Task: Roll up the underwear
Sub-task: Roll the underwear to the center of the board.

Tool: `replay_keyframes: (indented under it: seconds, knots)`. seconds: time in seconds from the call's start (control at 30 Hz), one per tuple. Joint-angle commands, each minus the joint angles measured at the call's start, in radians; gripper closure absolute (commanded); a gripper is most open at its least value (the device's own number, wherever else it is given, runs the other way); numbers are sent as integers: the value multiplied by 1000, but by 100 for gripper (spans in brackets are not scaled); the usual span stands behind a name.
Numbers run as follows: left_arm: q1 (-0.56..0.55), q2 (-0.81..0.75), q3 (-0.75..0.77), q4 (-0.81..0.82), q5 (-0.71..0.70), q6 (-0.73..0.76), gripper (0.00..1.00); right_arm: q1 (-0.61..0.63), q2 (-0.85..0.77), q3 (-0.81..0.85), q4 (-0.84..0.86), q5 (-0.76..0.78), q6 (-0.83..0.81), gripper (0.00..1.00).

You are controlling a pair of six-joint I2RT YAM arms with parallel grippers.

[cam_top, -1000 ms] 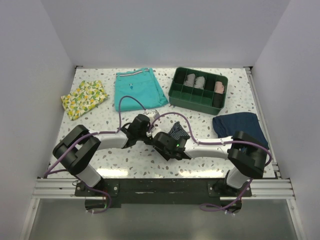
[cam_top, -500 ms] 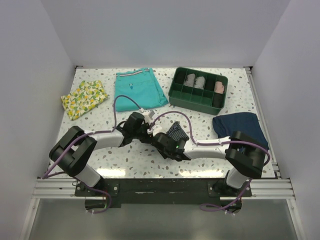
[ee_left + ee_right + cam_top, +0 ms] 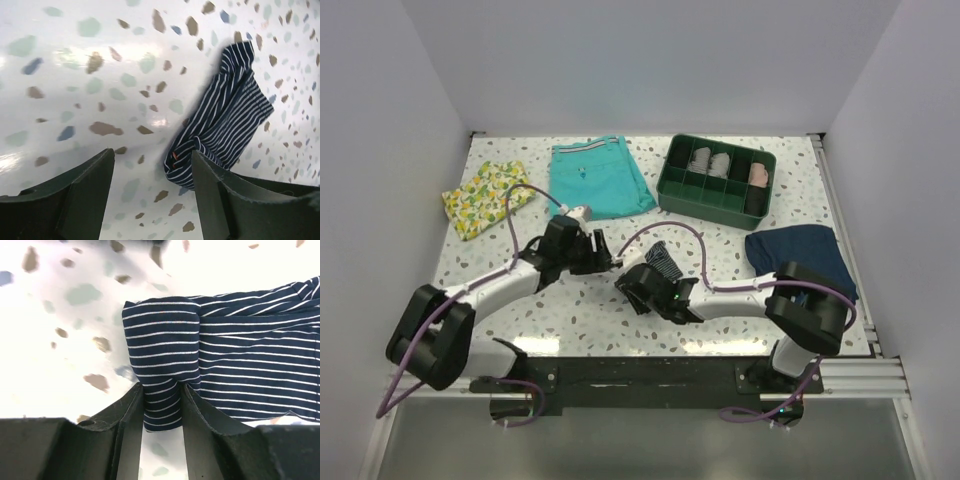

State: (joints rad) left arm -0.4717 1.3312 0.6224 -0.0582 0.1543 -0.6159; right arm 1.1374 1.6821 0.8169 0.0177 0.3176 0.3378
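1. Underwear (image 3: 663, 260), navy with thin pale stripes, lies near the middle of your table (image 3: 585, 312), just ahead of the right arm. One end is rolled up.
2. Your right gripper (image 3: 162, 390) pinches the rolled end between both fingers. In the right wrist view the roll bulges above the fingertips, and the flat remainder spreads away to the right.
3. Your left gripper (image 3: 152, 157) sits just left of the underwear, fingers spread wide with nothing between them. Speckled tabletop and part of the underwear show beyond the gap.
4. Seen from above, the two grippers are close together but not touching.
5. Along the far side lie a yellow printed cloth (image 3: 488, 197), teal shorts (image 3: 600, 178) and a green tray (image 3: 670, 190) holding rolled items.
6. A plain navy garment (image 3: 800, 248) lies at the right edge, well apart from the underwear.
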Motion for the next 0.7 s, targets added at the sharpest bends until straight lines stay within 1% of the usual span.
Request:
replay_keyframes:
  seconds: [0.0,0.13,0.37,0.5,0.67]
  knots:
    - [48,-105,-27,-132,-130,4,32,15,123,-39,-122,-253,44,78]
    - [56,-217,-52,-218,-200,-13,32,19,140,5,-117,-314,-3,78]
    - [59,-352,-101,-279,-194,-41,31,22,188,62,-94,-488,-14,78]
    - [61,-406,-130,-269,-164,-42,31,19,194,39,-27,-587,48,79]
    - [61,-423,-153,-247,-122,-38,31,7,189,-7,56,-660,127,79]
